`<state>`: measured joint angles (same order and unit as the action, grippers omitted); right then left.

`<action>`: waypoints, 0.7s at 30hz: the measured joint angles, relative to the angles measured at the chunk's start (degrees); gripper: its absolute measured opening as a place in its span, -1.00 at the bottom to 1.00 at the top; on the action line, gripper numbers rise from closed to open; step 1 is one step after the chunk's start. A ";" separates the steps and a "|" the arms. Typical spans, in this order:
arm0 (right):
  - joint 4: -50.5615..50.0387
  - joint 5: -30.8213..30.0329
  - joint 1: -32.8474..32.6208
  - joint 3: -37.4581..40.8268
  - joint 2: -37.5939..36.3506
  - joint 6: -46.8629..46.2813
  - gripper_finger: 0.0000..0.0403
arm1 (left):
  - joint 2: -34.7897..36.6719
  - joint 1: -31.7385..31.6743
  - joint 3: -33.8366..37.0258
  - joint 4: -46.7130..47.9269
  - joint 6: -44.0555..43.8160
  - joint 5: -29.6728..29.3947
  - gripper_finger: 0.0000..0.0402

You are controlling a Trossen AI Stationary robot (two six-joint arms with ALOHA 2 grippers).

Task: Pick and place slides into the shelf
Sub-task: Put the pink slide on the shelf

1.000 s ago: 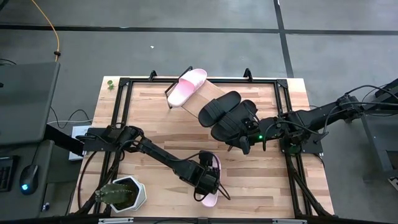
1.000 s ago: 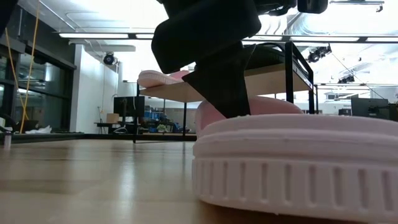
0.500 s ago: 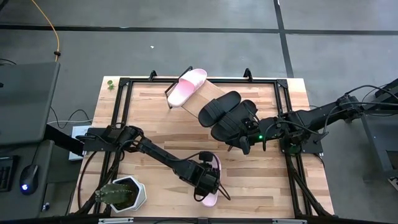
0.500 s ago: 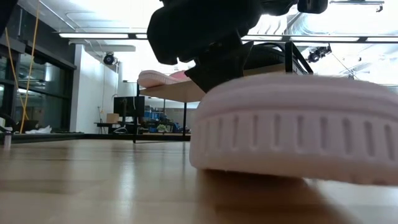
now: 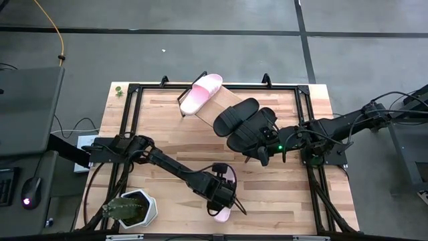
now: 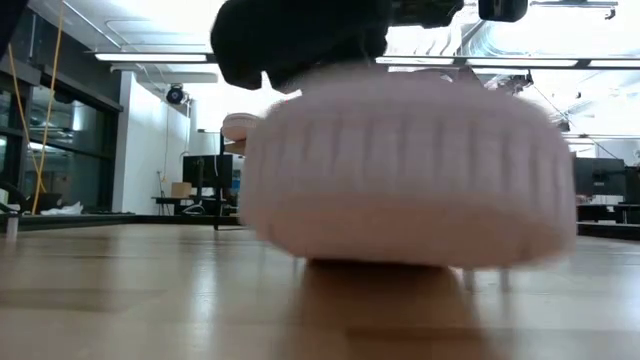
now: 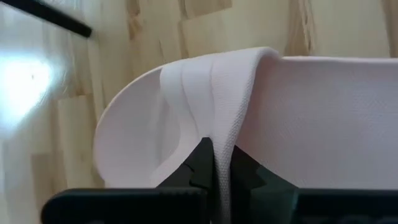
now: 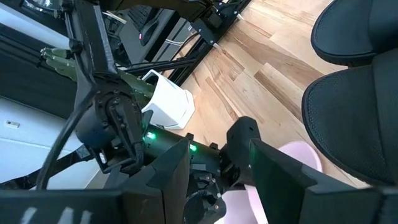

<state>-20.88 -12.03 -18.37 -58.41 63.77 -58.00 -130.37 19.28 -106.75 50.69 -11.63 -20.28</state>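
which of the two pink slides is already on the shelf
The pink slide at the far left end of the shelf. The other pink slide is near the table's front edge, its strap pinched in the left gripper.

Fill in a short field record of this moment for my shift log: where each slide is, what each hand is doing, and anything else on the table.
left hand: shut on the strap of a pale pink slip-on slide, near the table's front edge
right hand: open, beside the two black slides, holding nothing
slanted light wood shelf: holds one pale pink slide and two black slides
pink slide in left hand: not yet on the shelf; in the low view it fills the foreground
other item: green cactus in a white pot at the front left corner
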 joint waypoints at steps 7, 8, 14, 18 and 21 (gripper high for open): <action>-0.01 -0.21 0.00 0.00 0.00 0.49 -0.21 | -0.02 1.10 -4.59 6.91 -0.27 -1.33 -0.98; -0.01 -0.56 0.00 0.00 0.00 0.60 -0.21 | -0.02 1.15 -5.35 7.72 -0.17 -1.68 -0.98; -0.04 -1.49 0.00 0.00 0.00 1.12 -0.21 | -0.11 1.79 -9.80 12.71 0.76 -3.53 -0.99; -0.04 -1.49 0.00 0.00 0.00 1.46 -0.21 | -0.07 1.91 -12.61 17.02 0.84 -5.28 -0.99; -0.04 -1.49 0.00 0.00 0.00 1.46 -0.21 | -0.07 1.87 -15.26 20.19 0.85 -6.09 -0.99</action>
<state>-20.93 -13.52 -18.37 -58.41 63.77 -56.53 -130.43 21.14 -122.01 70.88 -10.78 -26.37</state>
